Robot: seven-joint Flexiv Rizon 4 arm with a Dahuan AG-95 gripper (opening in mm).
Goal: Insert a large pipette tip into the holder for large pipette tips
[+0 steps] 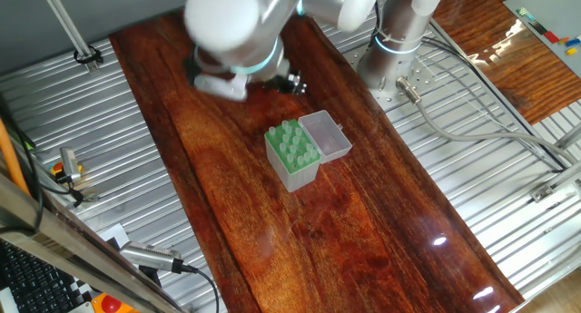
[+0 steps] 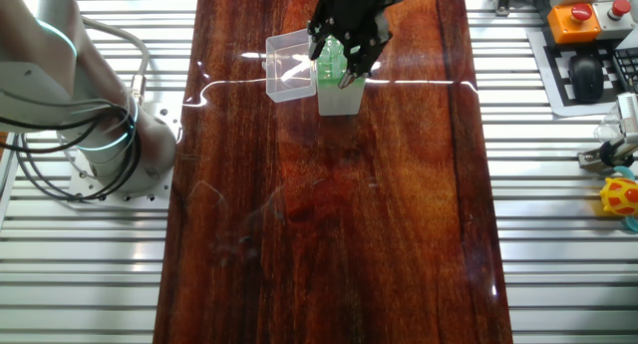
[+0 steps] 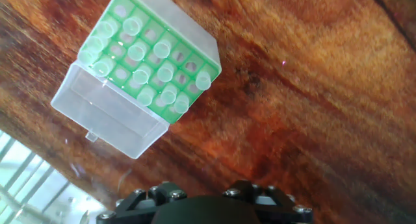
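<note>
1. Gripper (image 2: 351,33) above the wooden table (image 2: 329,234), off to the side of the holder (image 2: 339,85); jaw opening impossible to judge, fingertips out of sight in the hand view.
2. No large pipette tip discernible between the fingers.
3. Holder (image 1: 292,154) standing mid-table, clear lid (image 1: 325,135) swung open beside it.
4. From the hand view, holder (image 3: 153,55) lying ahead and left of the gripper body, well apart.
</note>
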